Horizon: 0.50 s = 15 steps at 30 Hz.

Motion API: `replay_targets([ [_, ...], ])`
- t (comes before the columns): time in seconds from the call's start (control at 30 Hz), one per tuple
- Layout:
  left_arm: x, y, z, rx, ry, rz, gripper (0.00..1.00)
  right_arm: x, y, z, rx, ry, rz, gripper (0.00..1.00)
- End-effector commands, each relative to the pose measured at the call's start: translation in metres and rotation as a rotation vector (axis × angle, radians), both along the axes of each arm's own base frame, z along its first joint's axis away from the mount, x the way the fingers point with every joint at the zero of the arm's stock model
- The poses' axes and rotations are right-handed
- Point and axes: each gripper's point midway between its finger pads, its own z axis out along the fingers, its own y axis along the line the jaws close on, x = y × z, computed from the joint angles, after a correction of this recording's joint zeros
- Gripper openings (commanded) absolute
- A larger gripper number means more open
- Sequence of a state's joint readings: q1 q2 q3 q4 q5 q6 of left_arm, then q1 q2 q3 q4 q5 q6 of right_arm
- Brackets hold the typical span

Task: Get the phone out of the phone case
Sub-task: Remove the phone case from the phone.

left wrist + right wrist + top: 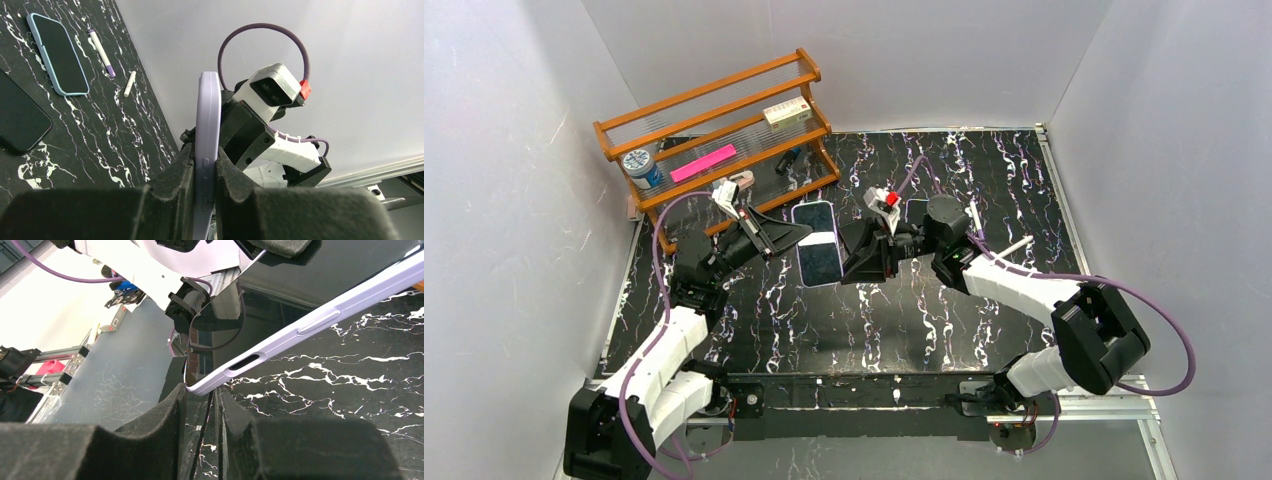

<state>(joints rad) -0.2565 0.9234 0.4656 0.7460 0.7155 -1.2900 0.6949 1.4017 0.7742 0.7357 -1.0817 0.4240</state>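
1. Left gripper: fingers clamped on the lavender phone case edge, visible in wrist and top views; wooden rack near behind.
2. Case held raised mid-table.
3. Right gripper: fingers nearly together at case corner; grip indeterminate.

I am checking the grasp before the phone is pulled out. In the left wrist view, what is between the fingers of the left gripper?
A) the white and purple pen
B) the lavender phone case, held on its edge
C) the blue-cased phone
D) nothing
B: the lavender phone case stands edge-on in the left gripper, its side buttons showing, while the blue-cased phone and the pen lie on the table.
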Motion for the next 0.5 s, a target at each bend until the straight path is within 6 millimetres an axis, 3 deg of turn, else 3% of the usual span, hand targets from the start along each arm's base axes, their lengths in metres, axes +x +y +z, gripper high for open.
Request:
replay_targets([
  [0.0,-0.02,-0.004,0.049,-0.092,-0.068,-0.054,0.0,0.019,0.013,0.022,0.058,-0.101,-0.069,0.14],
  [0.23,-0.024,-0.007,0.044,-0.126,-0.004,-0.059,0.0,0.03,0.019,0.017,0.036,-0.142,-0.11,0.02],
  [0.47,-0.025,-0.009,0.039,-0.144,0.041,-0.064,0.0,0.041,0.026,0.012,0.01,-0.195,-0.163,0.01],
])
